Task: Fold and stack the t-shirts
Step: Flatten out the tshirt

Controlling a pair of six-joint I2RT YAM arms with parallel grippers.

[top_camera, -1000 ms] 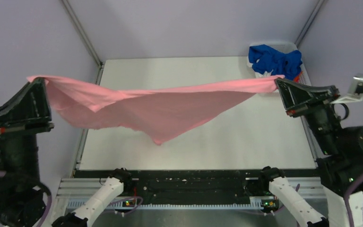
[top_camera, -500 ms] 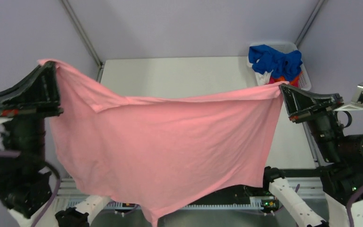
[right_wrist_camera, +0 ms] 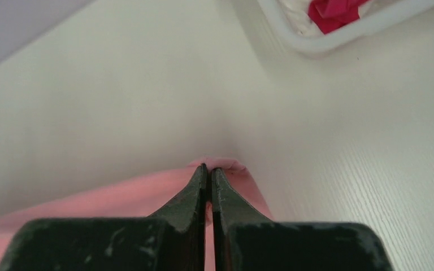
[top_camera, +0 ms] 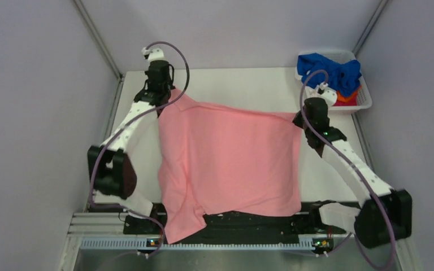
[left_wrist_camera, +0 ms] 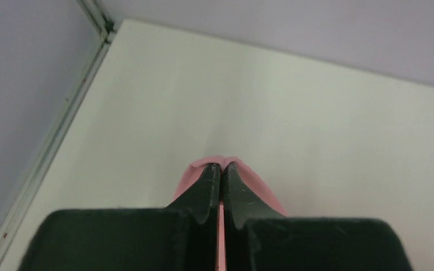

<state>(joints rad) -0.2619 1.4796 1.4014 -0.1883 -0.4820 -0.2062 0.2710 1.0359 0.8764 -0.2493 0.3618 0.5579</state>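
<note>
Whereas half a second earlier the pink t-shirt hung in the air between two raised arms, it is now being swung down over the middle of the tabletop, its far edge still held well above it. Its far edge runs between the two grippers, and its near hem and one sleeve reach out past the near edge toward the arm mounts. Both arms have reached out toward the far edge. The white basket sits unchanged at the far right corner, holding a blue t-shirt over an orange one. The left gripper, near the far left corner, has its jaws pressed together on one far corner of the pink t-shirt. The right gripper, just beside the basket, pinches the other far corner in the same way.
</note>
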